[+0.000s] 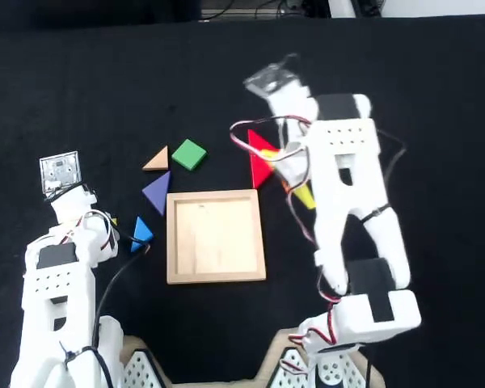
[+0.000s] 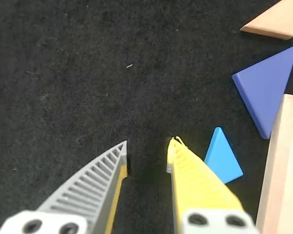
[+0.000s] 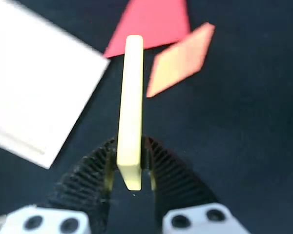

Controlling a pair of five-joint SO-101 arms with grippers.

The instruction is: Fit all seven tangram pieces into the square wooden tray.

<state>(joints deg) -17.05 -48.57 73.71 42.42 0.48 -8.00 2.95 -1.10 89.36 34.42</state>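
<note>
The right gripper [image 3: 129, 153] pinches the yellow piece [image 3: 131, 97] on edge, its flat faces between the jaws and its long axis running straight out from the wrist. The square wooden tray [image 1: 171, 238] lies just beside the held piece, on the side toward the left arm. The piece would probably have to travel that way and be turned flat to seat. The left gripper [image 2: 146, 156] is spread above the surface, with the light blue triangle [image 2: 222, 157] just beside it.

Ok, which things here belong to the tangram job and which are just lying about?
Job: wooden tray, green square, tan triangle, purple triangle, blue triangle, red triangle, orange parallelogram, yellow piece in the right tool.
Lying about: cables beyond the table's far edge; black table cover.
</note>
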